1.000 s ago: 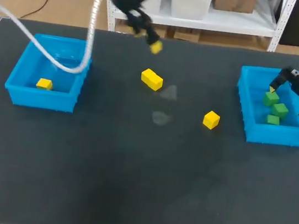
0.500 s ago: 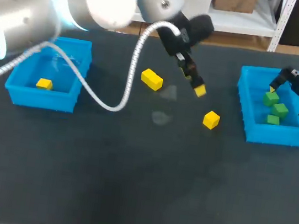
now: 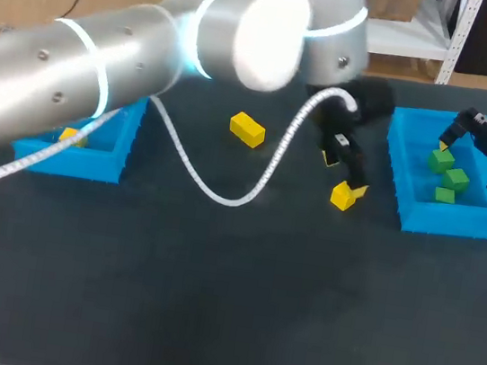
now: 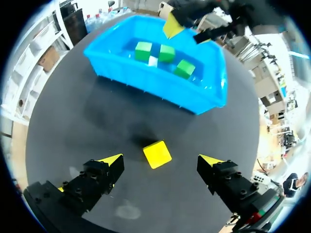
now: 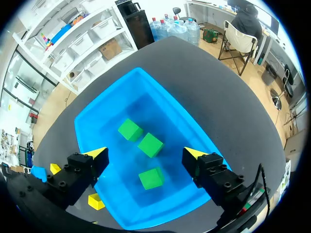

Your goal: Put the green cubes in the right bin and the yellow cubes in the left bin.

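The right bin point(image 3: 451, 221) holds three green cubes point(image 5: 150, 144), with the right gripper point(image 5: 146, 153) poised above them, fingers apart and empty. The left bin point(image 3: 74, 159) holds one yellow cube point(image 3: 71, 134), partly hidden behind the left arm point(image 3: 154, 43), which stretches across the table point(image 3: 208, 305). The left gripper point(image 4: 160, 159), fingers wide apart, straddles a second yellow cube point(image 4: 157, 154) near the right bin. A third yellow cube point(image 3: 247, 129) lies mid-table.

Left hand point(image 3: 344, 175) over yellow cube point(image 3: 342, 197) — near right bin point(image 3: 398, 165)
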Motion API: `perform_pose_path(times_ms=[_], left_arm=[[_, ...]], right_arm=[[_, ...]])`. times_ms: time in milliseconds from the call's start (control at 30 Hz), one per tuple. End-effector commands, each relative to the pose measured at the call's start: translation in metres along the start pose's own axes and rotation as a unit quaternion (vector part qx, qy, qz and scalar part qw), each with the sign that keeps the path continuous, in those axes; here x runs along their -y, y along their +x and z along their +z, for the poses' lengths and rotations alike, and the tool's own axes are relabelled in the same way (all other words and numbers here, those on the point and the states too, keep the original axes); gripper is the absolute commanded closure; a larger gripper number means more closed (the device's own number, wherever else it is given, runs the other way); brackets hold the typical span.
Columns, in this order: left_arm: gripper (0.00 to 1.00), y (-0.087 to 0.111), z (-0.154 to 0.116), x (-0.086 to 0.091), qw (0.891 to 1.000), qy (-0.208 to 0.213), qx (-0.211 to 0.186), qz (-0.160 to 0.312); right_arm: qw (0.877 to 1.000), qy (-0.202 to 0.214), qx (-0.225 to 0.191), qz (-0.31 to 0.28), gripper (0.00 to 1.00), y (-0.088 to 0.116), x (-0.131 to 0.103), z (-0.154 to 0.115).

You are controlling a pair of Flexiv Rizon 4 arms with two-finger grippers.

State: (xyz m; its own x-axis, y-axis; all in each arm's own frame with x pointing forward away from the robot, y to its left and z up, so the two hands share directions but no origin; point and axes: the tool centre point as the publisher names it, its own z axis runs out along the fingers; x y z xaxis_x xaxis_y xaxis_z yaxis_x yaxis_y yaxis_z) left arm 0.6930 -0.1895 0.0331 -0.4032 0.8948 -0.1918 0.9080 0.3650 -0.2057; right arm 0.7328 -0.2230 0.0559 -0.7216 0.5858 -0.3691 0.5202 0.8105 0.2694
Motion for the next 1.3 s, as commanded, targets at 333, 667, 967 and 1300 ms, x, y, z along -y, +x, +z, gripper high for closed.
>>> perform_pose_path(times_ms=[333,667,967,1300], left_arm=[[0.00,-0.003,0.022,-0.006,0.995,-0.066,-0.075,-0.017],[0.86,-0.002,0.040,-0.006,0.992,-0.098,-0.076,-0.026],[1.00,0.001,0.030,-0.013,0.992,-0.095,-0.072,-0.032],[1.00,0.006,-0.033,-0.028,0.996,-0.073,0.007,-0.044]], right_arm=[[1.000,-0.002,0.005,0.001,0.00,0.002,0.002,0.000],[1.000,-0.002,0.005,0.001,0.00,0.002,0.002,0.000],[1.000,-0.002,0.005,0.001,0.00,0.002,0.002,0.000],[1.000,-0.002,0.005,0.001,0.00,0.002,0.002,0.000]])
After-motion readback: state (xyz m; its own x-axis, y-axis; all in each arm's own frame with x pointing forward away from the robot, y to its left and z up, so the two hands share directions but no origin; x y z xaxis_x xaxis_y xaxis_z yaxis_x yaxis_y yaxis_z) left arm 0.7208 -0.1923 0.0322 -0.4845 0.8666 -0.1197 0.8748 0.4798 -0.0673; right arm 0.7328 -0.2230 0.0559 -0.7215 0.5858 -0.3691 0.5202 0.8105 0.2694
